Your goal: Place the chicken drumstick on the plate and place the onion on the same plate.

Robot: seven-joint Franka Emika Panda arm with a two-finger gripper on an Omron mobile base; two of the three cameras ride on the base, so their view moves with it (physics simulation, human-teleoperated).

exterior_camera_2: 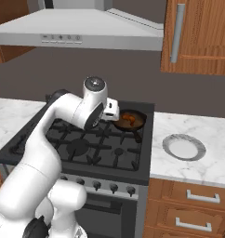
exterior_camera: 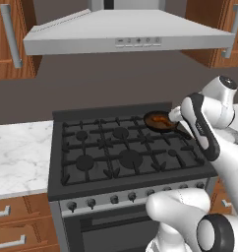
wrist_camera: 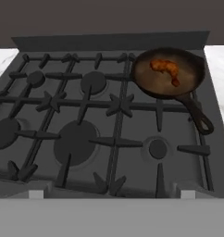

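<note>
Wooden cabinets (exterior_camera_2: 198,37) hang on a dark wall either side of a grey range hood (exterior_camera: 126,32), and below runs a white marbled surface (exterior_camera_2: 198,144) with a black gas stove (exterior_camera: 126,152) set into it. Wooden drawers with metal handles sit under the surface to the left and right of the stove, and a row of knobs lines the stove's front edge.

A white arm rises in front of the stove and bends over its near half; its wrist points toward the far right burner. In the hand view only small pale corners low at the left and right mark the gripper (wrist_camera: 112,194), with a broad gap between them and nothing in it, so the jaws stand wide apart and hold nothing.

On the surface to the right of the stove lies the plate (exterior_camera_2: 184,147), round and white with a darker grey rim, nothing on it. It is well apart from the arm.

On the far right burner sits a dark skillet (wrist_camera: 190,69) with a brown bottom, its handle reaching toward the near right. Inside it, near the middle, lies the chicken drumstick (wrist_camera: 165,68), orange-brown and slightly curved, touching the pan's bottom. It lies beyond the gripper, which is over the near half of the stove.
</note>
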